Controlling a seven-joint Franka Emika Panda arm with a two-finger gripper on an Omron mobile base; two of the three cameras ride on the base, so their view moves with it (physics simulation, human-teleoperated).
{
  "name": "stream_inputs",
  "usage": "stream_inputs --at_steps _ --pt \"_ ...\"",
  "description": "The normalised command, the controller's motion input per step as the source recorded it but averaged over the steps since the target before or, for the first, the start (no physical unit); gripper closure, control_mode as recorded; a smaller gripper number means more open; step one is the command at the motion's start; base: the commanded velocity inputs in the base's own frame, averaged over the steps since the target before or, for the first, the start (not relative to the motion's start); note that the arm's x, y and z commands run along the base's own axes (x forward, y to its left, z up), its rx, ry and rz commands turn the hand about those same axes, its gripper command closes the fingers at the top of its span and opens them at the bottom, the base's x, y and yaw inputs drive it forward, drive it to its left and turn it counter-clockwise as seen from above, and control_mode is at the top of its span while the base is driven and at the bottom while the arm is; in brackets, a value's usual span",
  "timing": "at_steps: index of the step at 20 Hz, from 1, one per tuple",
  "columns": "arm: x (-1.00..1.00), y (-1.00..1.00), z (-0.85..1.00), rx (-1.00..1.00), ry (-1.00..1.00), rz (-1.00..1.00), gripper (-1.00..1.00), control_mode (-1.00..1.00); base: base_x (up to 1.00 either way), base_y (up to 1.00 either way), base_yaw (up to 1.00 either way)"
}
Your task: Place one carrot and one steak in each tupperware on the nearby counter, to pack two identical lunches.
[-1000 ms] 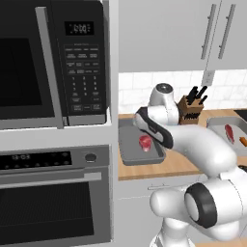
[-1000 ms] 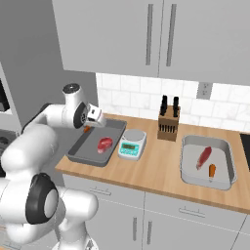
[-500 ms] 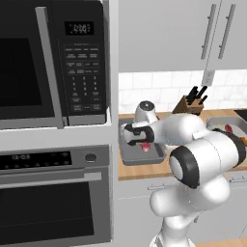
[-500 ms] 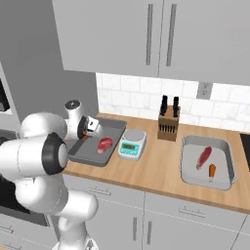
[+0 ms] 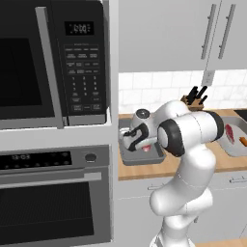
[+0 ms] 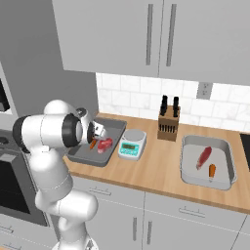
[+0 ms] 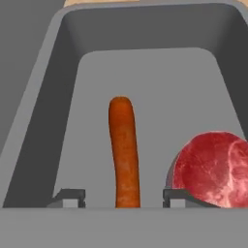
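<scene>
The counter is the biggest thing, and two grey boxes are set on it. The near tupperware is spread out all around the fingers. The far tupperware is well apart from them and already has a steak and a carrot inside.

The gripper is held low in the near box. Its fingers are kept apart, with nothing squeezed. A carrot is seen between the two tips, pointing away from them. A steak is seen just beside one finger, maybe touching it.

If the fingers are lifted crooked, the carrot could be bumped or dragged out. The steak could be pushed too.
</scene>
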Motion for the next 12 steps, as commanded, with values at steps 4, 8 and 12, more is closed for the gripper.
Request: stream_inputs --at_steps 4,8,12 --pt "-0.01 0.00 0.66 0.00 -0.16 0.00 -1.00 -1.00 0.00 0.00 0.00" --pt "-0.51 -0.07 1.00 0.00 -0.47 0.00 -1.00 -1.00 0.00 0.00 0.00" --pt "-0.92 -0.35 1.00 0.00 -0.56 0.00 -1.00 -1.00 0.00 0.00 0.00"
